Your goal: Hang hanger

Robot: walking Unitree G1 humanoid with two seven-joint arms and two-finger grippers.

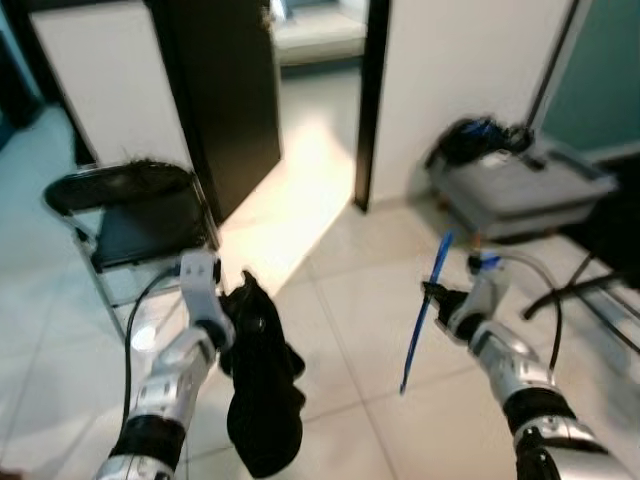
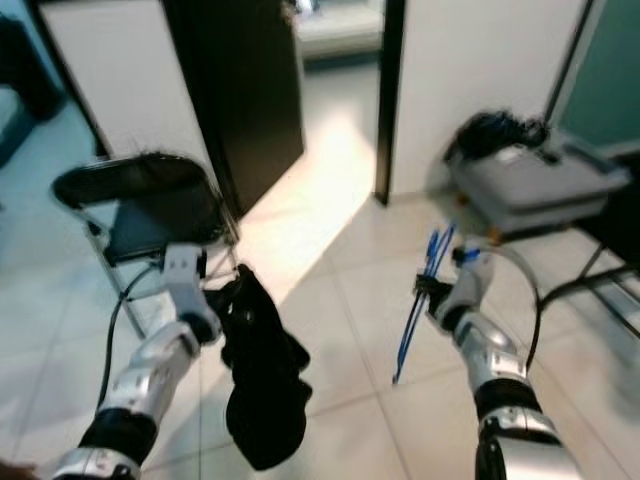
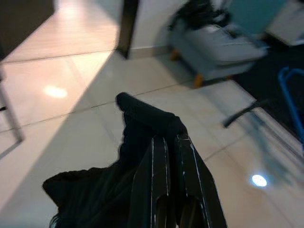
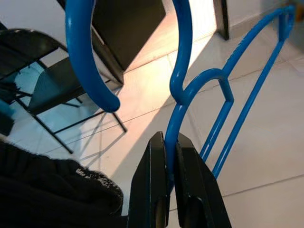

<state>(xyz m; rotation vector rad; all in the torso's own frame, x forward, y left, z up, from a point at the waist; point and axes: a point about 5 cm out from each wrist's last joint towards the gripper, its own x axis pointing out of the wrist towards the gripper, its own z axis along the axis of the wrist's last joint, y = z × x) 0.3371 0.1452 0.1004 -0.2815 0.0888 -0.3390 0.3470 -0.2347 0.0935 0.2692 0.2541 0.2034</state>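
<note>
Black garment (image 1: 262, 385), limp, lower-left, clamped by left gripper (image 1: 228, 312); right gripper (image 4: 169, 156) pinches blue hanger (image 4: 213, 95) shoulder, judged light, rigid, slippery

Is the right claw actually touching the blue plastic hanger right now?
Touching. The right wrist view shows the right claw with its two black fingers clamped on the blue plastic hanger.

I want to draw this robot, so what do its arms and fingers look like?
Both arms are shiny silver segments with black bands. A black cable loops beside each. The left gripper and right gripper each have two long, flat black fingers.
</note>
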